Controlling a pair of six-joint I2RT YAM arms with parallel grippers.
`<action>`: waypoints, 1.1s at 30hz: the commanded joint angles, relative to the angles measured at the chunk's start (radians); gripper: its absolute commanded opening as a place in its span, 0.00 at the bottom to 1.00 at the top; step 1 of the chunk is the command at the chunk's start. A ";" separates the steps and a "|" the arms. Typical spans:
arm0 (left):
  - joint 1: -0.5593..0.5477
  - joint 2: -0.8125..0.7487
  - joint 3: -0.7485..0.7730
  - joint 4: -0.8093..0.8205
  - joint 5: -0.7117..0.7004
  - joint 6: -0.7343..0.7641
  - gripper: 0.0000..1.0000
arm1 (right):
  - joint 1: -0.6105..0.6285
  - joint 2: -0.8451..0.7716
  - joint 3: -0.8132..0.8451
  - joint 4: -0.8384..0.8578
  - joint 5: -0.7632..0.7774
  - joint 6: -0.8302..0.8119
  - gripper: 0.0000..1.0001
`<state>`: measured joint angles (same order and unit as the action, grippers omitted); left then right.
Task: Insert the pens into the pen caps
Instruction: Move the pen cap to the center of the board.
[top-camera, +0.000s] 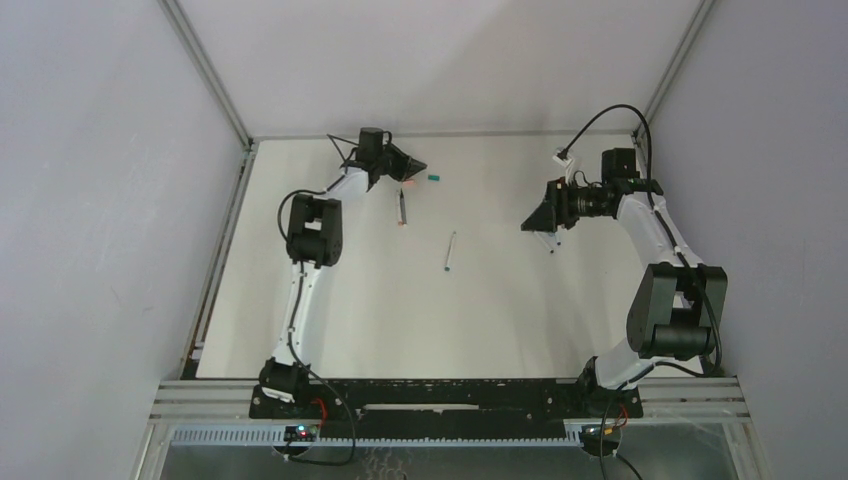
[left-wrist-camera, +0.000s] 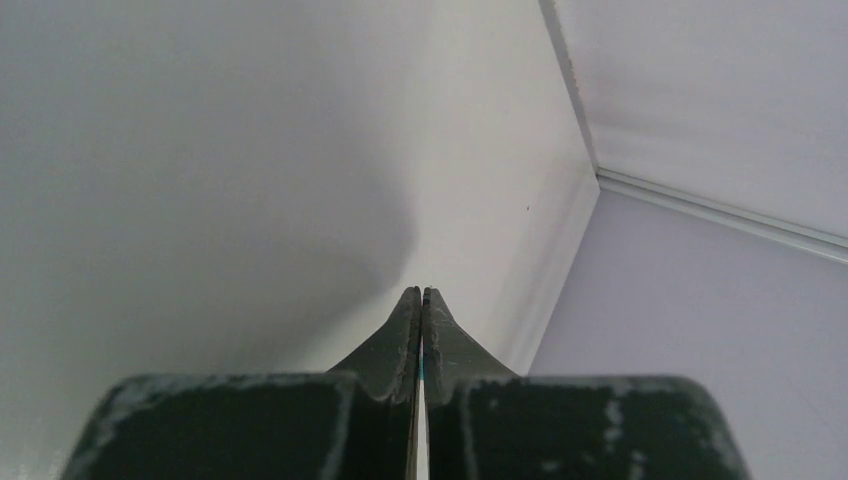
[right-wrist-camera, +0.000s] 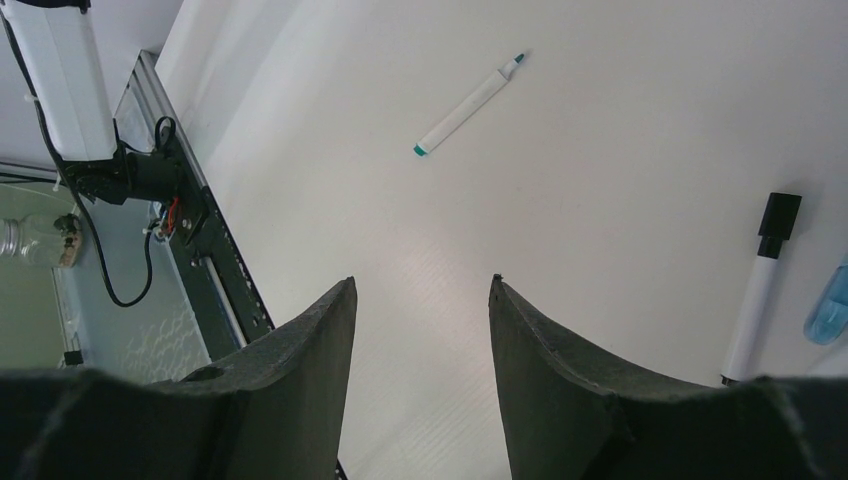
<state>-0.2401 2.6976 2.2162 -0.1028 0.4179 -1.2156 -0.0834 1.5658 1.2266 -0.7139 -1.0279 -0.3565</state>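
One light-blue pen (right-wrist-camera: 830, 305), only at the right wrist view's edge

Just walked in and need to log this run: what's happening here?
A two-armed robot is meant to cap pens. The left hand is shut near the far edge of the table, close to a teal cap. The right hand is open and empty over the table, with a white pen, teal tip bare, lying ahead of it. Nothing is visibly held yet.
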 joint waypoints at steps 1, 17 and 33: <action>-0.017 0.017 0.076 -0.015 0.062 -0.019 0.04 | -0.012 -0.009 0.028 0.006 -0.022 0.008 0.59; -0.054 -0.046 -0.034 -0.051 0.126 0.009 0.05 | -0.033 -0.039 0.028 0.007 -0.043 0.011 0.59; -0.088 -0.253 -0.378 -0.006 0.143 0.081 0.06 | -0.040 -0.087 -0.002 0.033 -0.078 0.028 0.59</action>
<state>-0.3016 2.5416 1.9240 -0.1059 0.5369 -1.1843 -0.1177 1.5284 1.2259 -0.7124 -1.0695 -0.3473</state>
